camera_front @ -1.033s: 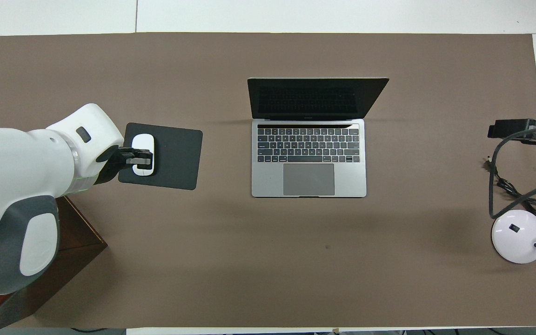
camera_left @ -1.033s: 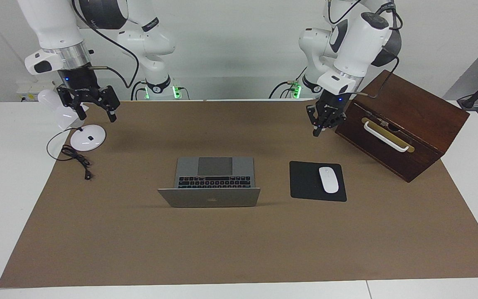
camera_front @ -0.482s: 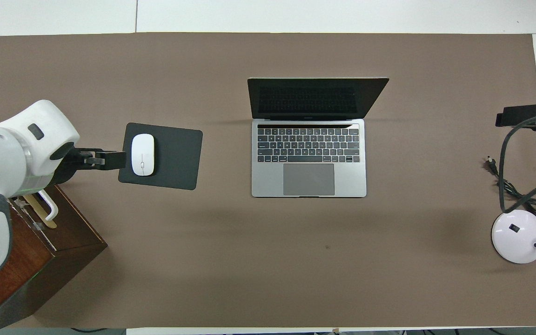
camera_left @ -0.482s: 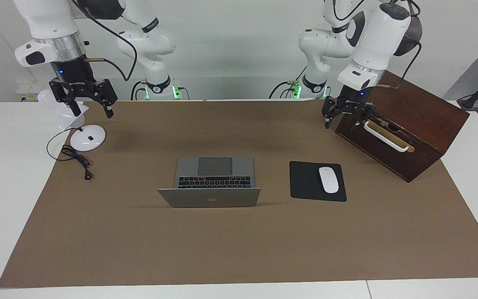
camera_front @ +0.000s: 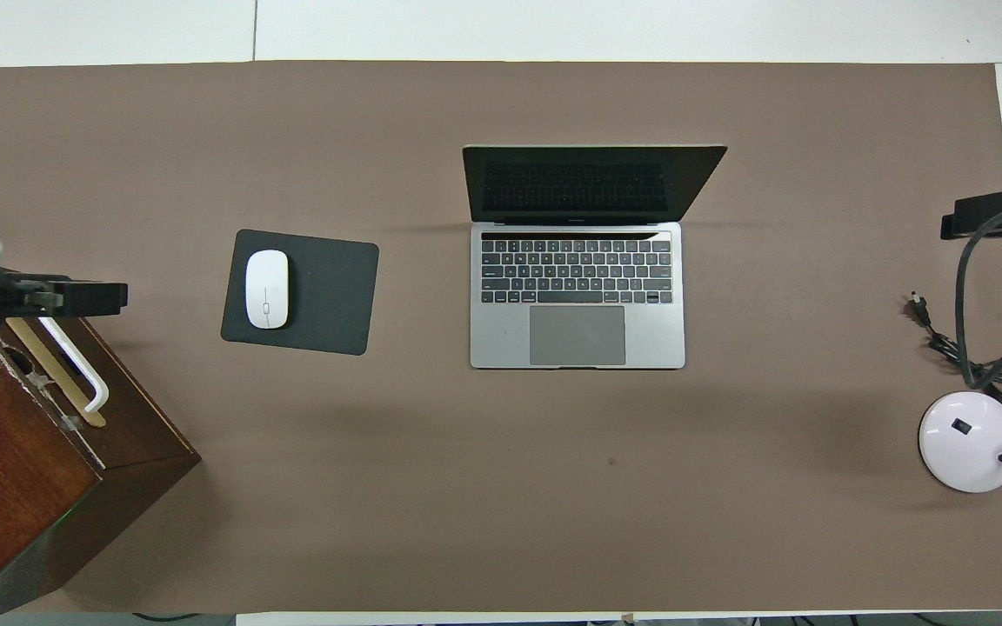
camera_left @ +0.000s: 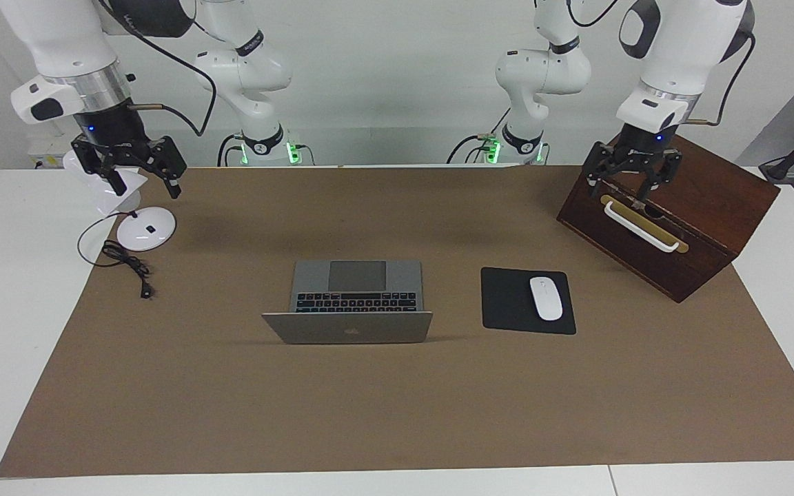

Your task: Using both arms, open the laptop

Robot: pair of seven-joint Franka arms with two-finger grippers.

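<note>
Since the laptop (camera_left: 355, 303) already stands open mid-tabletop, hinge running between the arms' ends, neither arm is clearly nearer. Left end effector (camera_left: 631, 180), fingers apart, hangs over the wooden box (camera_left: 686, 207); right end effector (camera_left: 142, 176), fingers apart, over the lamp (camera_left: 145, 227).

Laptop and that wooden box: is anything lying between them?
Yes. Between the laptop and the wooden box lies a black mouse pad with a white mouse on it, clearest in the overhead view.

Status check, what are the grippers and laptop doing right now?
Left gripper open over the wooden box. Right gripper open above the lamp. Laptop open, untouched. Nothing obstructing.
</note>
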